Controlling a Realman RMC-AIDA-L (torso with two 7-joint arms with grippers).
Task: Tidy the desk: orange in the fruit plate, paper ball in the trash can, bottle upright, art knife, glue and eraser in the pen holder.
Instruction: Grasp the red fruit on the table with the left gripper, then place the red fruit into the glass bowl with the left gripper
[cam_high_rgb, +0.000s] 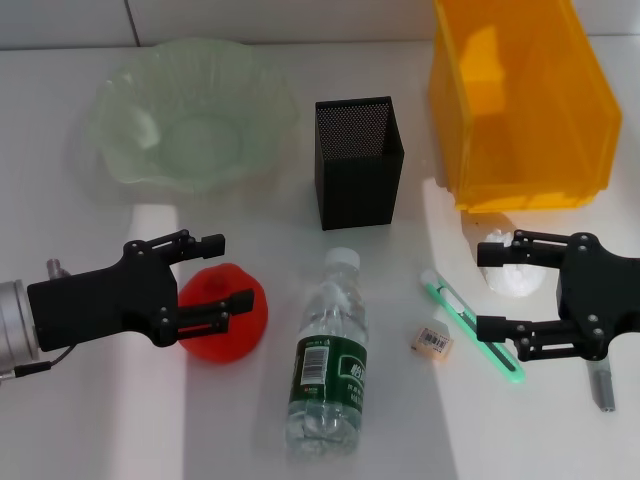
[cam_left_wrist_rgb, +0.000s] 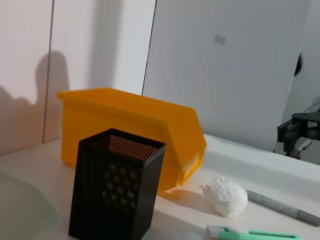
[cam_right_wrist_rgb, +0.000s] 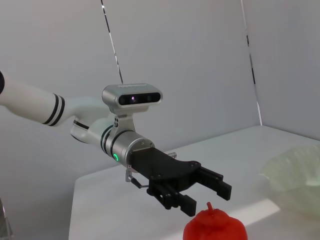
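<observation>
The white bench (cam_high_rgb: 90, 420) carried everything. Largest on it was the yellow-orange trash can (cam_high_rgb: 520, 110) at the far right, then the pale-green fruit plate (cam_high_rgb: 190, 115) at the far left, with the black mesh pen holder (cam_high_rgb: 358, 165) upright between them.

Nearer the robot, the bottle (cam_high_rgb: 328, 360) lay on its side, white cap pointing toward the pen holder. The left gripper (cam_high_rgb: 215, 275) came in low from the left, its fingers spread wide and grasping nothing; the orange (cam_high_rgb: 225, 315) sat on the bench at the tip of the nearer finger, and whether they touched could not be told. The right gripper (cam_high_rgb: 488, 290) hung over the right side, its fingers likewise released, one above the paper ball (cam_high_rgb: 510, 268), which rested just in front of the trash can.

A green art knife (cam_high_rgb: 470, 325) lay slantwise between the bottle and the right gripper. A grey pen-like stick (cam_high_rgb: 601, 385) lay beside that gripper. Smallest, the eraser (cam_high_rgb: 433, 340) sat just beside the art knife, toward the bottle.
</observation>
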